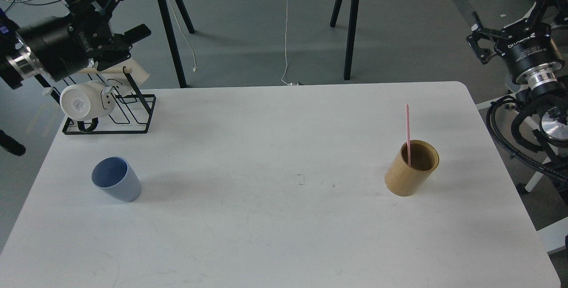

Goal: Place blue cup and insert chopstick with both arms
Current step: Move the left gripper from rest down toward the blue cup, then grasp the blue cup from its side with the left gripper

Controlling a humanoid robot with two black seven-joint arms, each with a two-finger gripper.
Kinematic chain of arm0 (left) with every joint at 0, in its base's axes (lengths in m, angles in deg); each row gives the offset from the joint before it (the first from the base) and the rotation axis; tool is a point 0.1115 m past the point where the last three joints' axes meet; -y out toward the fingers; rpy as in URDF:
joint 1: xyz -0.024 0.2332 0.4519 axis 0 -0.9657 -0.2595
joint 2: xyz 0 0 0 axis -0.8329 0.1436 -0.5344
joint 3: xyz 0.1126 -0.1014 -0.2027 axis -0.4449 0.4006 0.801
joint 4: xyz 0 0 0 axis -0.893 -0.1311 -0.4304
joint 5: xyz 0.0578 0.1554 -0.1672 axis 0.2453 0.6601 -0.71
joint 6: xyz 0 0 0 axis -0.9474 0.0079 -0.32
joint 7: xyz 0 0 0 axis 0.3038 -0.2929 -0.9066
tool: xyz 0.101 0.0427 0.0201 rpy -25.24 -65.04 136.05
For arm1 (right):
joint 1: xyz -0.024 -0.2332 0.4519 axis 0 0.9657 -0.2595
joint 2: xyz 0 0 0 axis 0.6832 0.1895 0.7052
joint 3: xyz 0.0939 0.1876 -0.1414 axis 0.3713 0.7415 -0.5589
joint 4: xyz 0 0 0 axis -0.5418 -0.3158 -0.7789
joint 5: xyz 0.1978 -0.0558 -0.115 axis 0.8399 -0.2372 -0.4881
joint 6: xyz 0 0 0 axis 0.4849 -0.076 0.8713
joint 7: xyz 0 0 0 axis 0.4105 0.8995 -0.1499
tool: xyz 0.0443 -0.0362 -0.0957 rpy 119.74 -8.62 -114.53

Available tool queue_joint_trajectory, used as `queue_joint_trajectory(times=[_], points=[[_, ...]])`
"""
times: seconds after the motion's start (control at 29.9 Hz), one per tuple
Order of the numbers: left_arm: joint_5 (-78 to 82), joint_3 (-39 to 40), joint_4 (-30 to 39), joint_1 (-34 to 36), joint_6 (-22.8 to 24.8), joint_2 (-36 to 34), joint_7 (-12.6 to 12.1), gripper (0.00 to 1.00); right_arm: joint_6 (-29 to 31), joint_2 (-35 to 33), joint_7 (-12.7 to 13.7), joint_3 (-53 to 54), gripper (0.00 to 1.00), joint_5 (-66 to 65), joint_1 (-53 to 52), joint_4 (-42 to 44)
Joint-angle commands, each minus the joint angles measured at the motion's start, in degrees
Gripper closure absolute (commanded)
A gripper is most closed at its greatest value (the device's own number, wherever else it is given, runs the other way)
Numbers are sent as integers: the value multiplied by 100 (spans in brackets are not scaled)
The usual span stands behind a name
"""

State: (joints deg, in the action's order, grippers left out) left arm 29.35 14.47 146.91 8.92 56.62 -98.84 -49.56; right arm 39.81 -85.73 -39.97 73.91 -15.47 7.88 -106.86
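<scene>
The blue cup (116, 184) stands upright on the left side of the white table (284, 234). The pink chopstick (408, 130) stands nearly upright inside the tan wooden holder (412, 169) on the right side of the table. My left gripper (134, 9) is open and empty, pointing right, raised above the dish rack at the far left and well away from the cup. My right gripper (511, 21) is open and empty, held off the table's right edge, above and to the right of the holder.
A white mug (82, 100) lies on a black wire rack (133, 119) at the table's back left corner, with a white board leaning behind it. Another table's black legs (350, 26) stand behind. Cables of my right arm (510, 141) hang beside the right edge.
</scene>
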Motion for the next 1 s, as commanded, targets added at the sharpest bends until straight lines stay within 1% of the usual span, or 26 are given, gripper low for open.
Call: queue_joint_trajectory(times=[0.0, 0.1, 0.27, 0.4, 0.53, 0.6, 0.64, 0.7, 0.74, 0.84, 0.97], points=[[1243, 2, 366, -489, -166, -427, 7, 5, 0, -8, 1, 8, 1, 0, -8, -5], [2184, 11, 366, -710, -420, -506, 16, 7, 0, -61, 1, 8, 1, 0, -8, -5], [3432, -33, 340, -1228, -1141, -586, 24, 7, 0, -140, 1, -1, 1, 0, -8, -5], [4925, -155, 86, -1483, -1624, -551, 77, 17, 0, -219, 1, -1, 1, 0, -8, 4], [5745, -568, -432, -1554, -2274, -507, 296, 18, 0, -298, 1, -1, 1, 0, 0, 13], [5808, -849, -635, -1554, -2442, -507, 446, 19, 0, -316, 1, -1, 1, -8, 0, 13], [5817, -946, -740, -1554, -2495, -507, 507, 21, 0, -307, 1, -1, 1, 0, 0, 13], [5895, -1131, -1012, -1571, -2609, -472, 517, 26, 0, -307, 1, -1, 1, 0, 0, 4], [6000, -1254, -1153, -1572, -2705, -376, 517, 31, 0, -307, 1, 8, 1, 0, 0, 4], [6326, -1395, -1496, -1572, -2978, -59, 525, 37, 0, -307, 1, 52, 1, 0, 0, 4], [6388, -1404, -1664, -1589, -2988, 100, 517, 44, 0, -307, -78, 114, 1, 0, 0, 4]])
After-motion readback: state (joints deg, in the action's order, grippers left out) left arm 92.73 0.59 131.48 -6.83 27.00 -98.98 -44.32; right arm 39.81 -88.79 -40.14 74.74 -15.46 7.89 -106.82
